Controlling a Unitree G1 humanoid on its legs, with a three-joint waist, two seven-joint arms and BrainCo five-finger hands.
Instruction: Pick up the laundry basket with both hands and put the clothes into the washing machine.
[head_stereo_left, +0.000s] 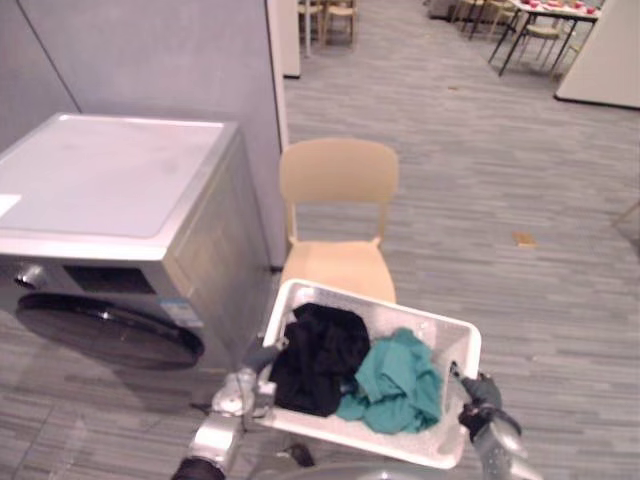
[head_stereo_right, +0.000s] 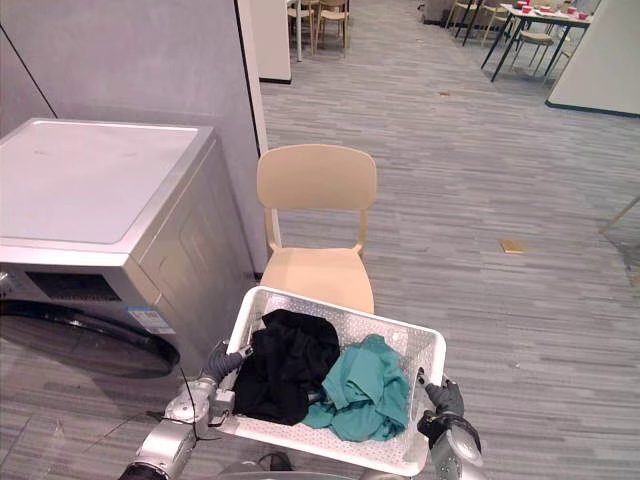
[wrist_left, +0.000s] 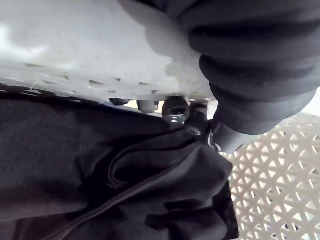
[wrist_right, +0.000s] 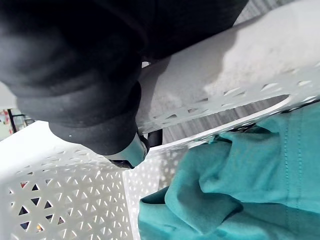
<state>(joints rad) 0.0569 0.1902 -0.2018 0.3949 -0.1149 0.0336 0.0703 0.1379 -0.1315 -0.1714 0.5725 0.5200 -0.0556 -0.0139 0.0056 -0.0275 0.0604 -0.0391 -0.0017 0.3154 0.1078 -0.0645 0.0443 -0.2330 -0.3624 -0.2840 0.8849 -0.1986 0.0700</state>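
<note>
The white laundry basket (head_stereo_right: 340, 312) hangs at the bottom centre of the head views, off the floor (head_stereo_right: 500, 170), tilted so that its left end sits a little higher in the frame. The left hand (head_stereo_right: 200, 400) grips the basket's left end; in the left wrist view its dark fingertips (wrist_left: 175, 109) curl in under the white rim, just above the cloth. The right hand (head_stereo_right: 440, 405) clasps the right end, closed over the rim, with the perforated wall and the handle slot close past it in the right wrist view. Inside the basket a black garment (head_stereo_right: 285, 365) fills the left half and a teal garment (head_stereo_right: 365, 395) lies bunched in the right half, the two touching in the middle. The washing machine (head_stereo_right: 90, 190) stands at the left of the frame with a flat pale top and a silver side; its dark round door (head_stereo_right: 80, 340), at the lower left, is closed and faces the bottom left corner. A beige chair (head_stereo_right: 315, 180) stands just beyond the basket's far rim, beside the machine's right side, with nothing on its seat. A grey partition wall (head_stereo_right: 130, 60) rises behind the machine. A small tan scrap (head_stereo_right: 512, 245) lies on the floor to the right of the chair. Far off at the top right is a dark-legged counter (head_stereo_right: 545, 15), and more chairs (head_stereo_right: 320, 15) stand at the top centre.
</note>
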